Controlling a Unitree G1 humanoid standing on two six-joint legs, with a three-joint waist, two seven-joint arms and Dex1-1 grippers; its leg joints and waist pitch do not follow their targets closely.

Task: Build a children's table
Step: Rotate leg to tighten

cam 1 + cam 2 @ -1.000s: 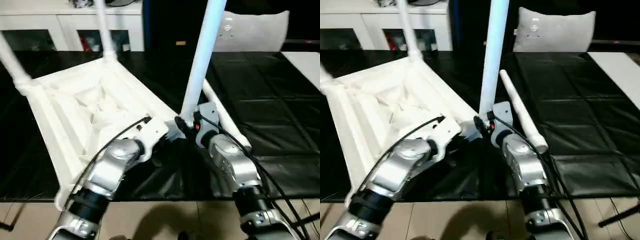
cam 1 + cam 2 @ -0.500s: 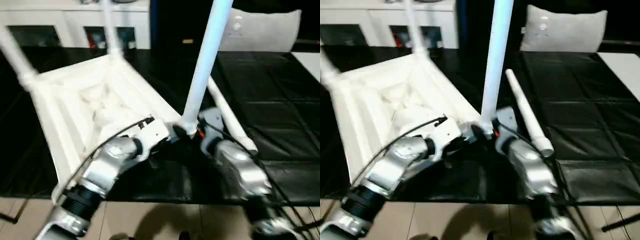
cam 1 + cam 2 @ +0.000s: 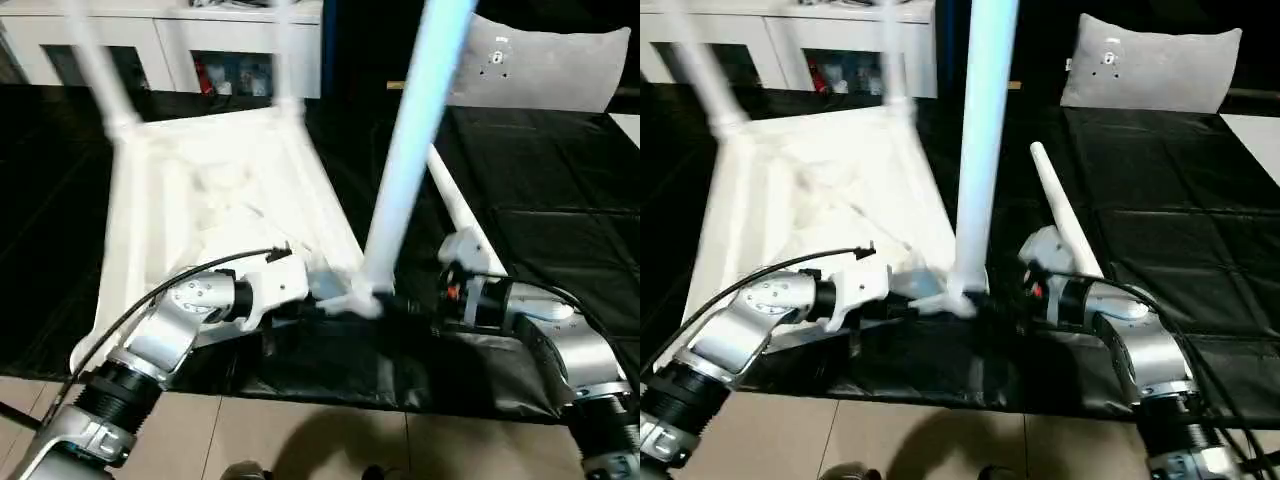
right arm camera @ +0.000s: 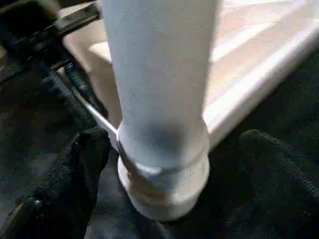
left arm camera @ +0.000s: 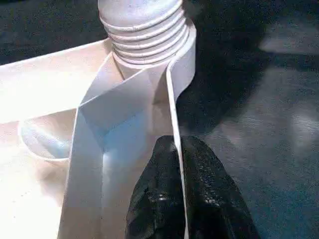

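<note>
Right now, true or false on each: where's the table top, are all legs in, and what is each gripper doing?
1. The table top lies underside up on the black cover. True.
2. All four legs stand in their sockets. False: one loose leg lies on the cover, to the robot's right of the table top.
3. The left gripper pinches a thin wall of the table top near a corner socket. True.
4. The right gripper is clamped on the loose leg. False: its fingers stand open on either side of the base of the upright leg at the near corner.
</note>
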